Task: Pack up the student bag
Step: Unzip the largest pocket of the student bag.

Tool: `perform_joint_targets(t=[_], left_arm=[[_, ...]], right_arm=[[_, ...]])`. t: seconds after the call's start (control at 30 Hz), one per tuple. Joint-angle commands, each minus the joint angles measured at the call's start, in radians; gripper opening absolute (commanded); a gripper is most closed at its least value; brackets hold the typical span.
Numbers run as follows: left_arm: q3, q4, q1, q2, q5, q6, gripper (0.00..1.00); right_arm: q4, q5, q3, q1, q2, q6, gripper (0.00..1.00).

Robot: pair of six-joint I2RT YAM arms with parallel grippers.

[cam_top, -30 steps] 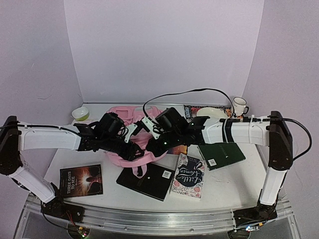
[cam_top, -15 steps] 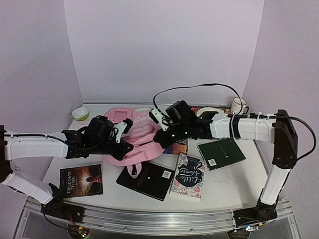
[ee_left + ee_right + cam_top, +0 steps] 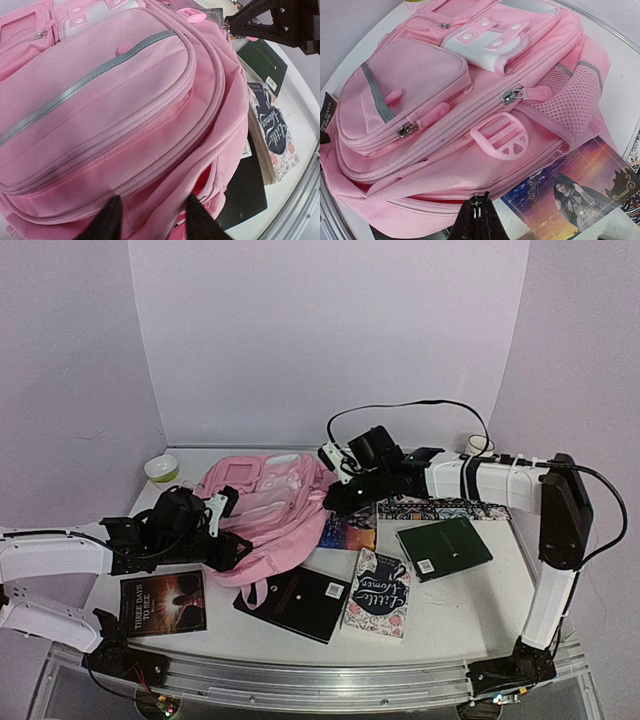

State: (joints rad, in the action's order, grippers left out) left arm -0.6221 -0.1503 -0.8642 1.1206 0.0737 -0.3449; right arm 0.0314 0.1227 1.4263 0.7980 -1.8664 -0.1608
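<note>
Here's the backpack (image 3: 268, 512), lying flat on the desk (image 3: 470, 605), left of centre and toward the back edge, pockets up. The left gripper (image 3: 152, 216) sits at its near edge, fingers spread, pink fabric showing between them. The right gripper (image 3: 476, 220) is at the backpack's right side, just beside a book (image 3: 570, 192), fingers pressed together. Whether they pinch anything, I can't tell.

Three views: one fixed overhead, two wrist-mounted.
Top external: above and behind the arm bases, facing down and forward over the whole table (image 3: 450, 612). Left wrist: close range, aimed past own fingers (image 3: 111, 221) across the student bag (image 3: 105, 100), right gripper (image 3: 236, 25) far beyond them. Right wrist: close range, aimed past own fingers (image 3: 470, 220) onto the same bag, seen from the opposite side. Shared by all three: the bag.
</note>
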Motion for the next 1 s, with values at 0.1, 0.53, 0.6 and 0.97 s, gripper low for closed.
perform_joint_targets(t=[0.1,0.53,0.6,0.97], left_arm=[[-0.161,0.002,0.007,0.051,-0.064,0.056,0.66],[-0.353,0.001,0.005,0.369,-0.113,0.117,0.66],[-0.352,0.001,0.005,0.383,-0.095,0.116,0.60],[-0.357,-0.001,-0.031,0.372,-0.097,0.114,0.58]], right_arm=[[0.029,0.056,0.053,0.052,0.035,0.014,0.00],[0.035,0.062,0.056,0.068,0.045,0.024,0.00],[0.035,0.059,0.058,0.067,0.046,0.028,0.00],[0.035,0.050,0.068,0.068,0.030,0.036,0.00]])
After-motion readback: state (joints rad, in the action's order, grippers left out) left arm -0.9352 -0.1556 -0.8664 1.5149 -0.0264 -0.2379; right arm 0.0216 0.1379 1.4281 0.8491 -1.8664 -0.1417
